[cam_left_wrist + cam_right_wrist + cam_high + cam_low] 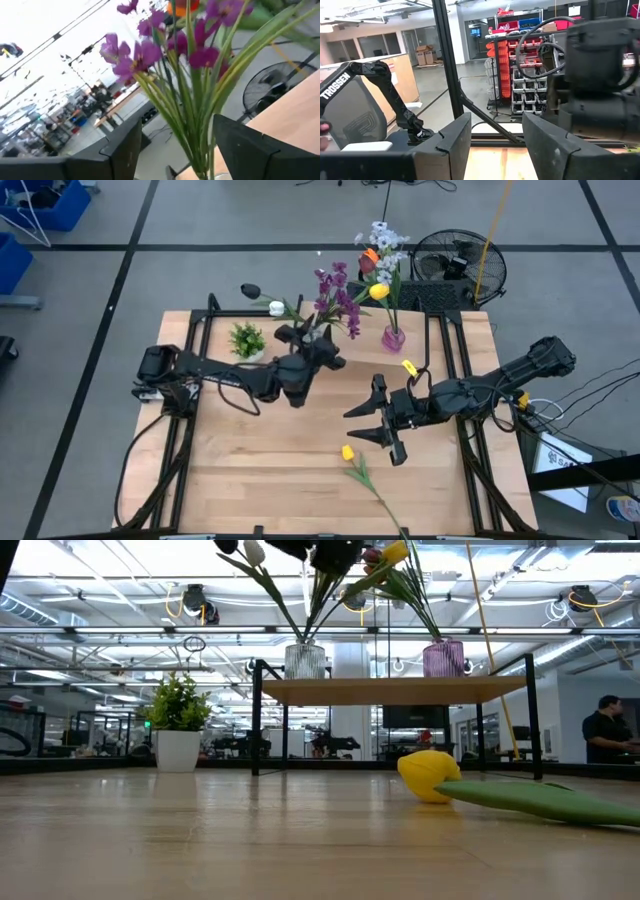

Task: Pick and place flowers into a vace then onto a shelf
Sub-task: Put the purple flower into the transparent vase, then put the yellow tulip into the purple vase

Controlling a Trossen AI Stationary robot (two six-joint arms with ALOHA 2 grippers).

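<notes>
Now, left gripper (318, 332): jaws spread wide around the purple flowers (338, 292), gripping nothing.
Right gripper (372, 423): open and empty, above the desk (260, 470) centre.
Flowers: bunches stand in the clear vase (305, 661) and pink vase (444, 657).
Shelf (392, 689): along the desk's far edge, carrying both vases.
Yellow flower (349, 453): lying near the desk's front edge.
Potted plant (246, 340): far-left area, beside the shelf.

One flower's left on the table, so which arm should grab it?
Right, probably. The right gripper hangs open high up, a bit behind the yellow flower lying on the table, while the left gripper is up at the shelf among purple flowers.
</notes>
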